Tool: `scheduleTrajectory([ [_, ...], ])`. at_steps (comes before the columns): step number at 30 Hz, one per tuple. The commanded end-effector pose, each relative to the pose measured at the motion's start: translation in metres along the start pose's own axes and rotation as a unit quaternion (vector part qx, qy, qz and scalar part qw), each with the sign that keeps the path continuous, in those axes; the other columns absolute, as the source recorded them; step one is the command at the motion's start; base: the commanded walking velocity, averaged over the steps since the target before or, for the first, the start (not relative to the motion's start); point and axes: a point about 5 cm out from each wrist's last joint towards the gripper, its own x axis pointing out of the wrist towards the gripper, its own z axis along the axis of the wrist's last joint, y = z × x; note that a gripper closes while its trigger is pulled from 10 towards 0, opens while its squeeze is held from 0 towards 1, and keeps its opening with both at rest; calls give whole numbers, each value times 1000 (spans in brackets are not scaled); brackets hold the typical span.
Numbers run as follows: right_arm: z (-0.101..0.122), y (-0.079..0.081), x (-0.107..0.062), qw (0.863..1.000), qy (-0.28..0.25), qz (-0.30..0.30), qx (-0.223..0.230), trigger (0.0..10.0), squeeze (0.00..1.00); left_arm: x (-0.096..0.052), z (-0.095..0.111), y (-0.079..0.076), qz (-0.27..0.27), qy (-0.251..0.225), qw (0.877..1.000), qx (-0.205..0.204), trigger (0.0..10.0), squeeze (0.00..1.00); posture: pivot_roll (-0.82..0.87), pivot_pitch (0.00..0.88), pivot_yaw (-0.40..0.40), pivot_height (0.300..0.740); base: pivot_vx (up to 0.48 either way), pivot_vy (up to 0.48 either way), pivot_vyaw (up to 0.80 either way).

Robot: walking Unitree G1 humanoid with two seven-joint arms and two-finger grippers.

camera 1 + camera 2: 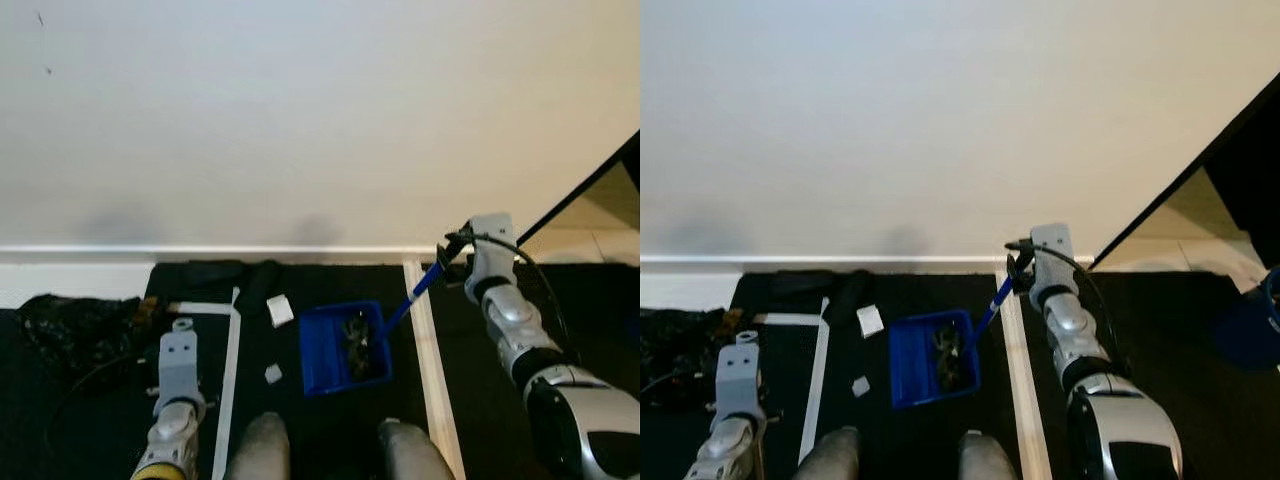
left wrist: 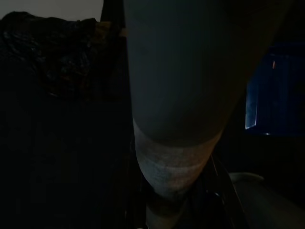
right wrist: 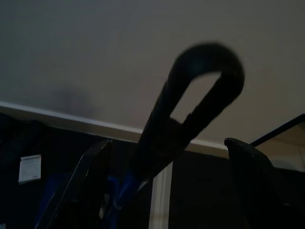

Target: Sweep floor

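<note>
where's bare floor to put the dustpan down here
Bare dark floor right of the white strip, beyond the right gripper. Crowded left of the dustpan: paper scraps, black bag, left gripper.

You've got a bright blue plastic dustpan (image 1: 342, 348) with dark, blackish debris (image 1: 358, 340) in it, and its long handle (image 1: 412, 295) is the same blue, going black at the looped end (image 3: 205, 71). The floor mat (image 1: 320, 400) is plain black, crossed by pale off-white tape strips (image 1: 432, 360). Two small white paper scraps (image 1: 279, 310) stand out on it. The wall (image 1: 300, 120) is flat cream with a white baseboard (image 1: 200, 252). A glossy black crumpled bag (image 1: 70, 325) sits off to the left. Your arms are silver-grey (image 1: 515, 320).
</note>
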Motion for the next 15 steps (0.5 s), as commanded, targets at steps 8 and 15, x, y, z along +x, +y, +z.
scheduleTrajectory([
  [8, -1, -5, 0, 1000, 9, 6, 9, 10000, 0, -7, -10, 6, 6, 3, 1000, -8, 10000, 0, 232, 211, -130, 740, 0, 0, 0],
  [15, 2, -5, 2, 1000, 5, 14, 15, 10000, 0, -11, -13, 15, 16, -2, 1000, -13, 10000, 0, 253, 249, -131, 740, 0, 0, 0],
])
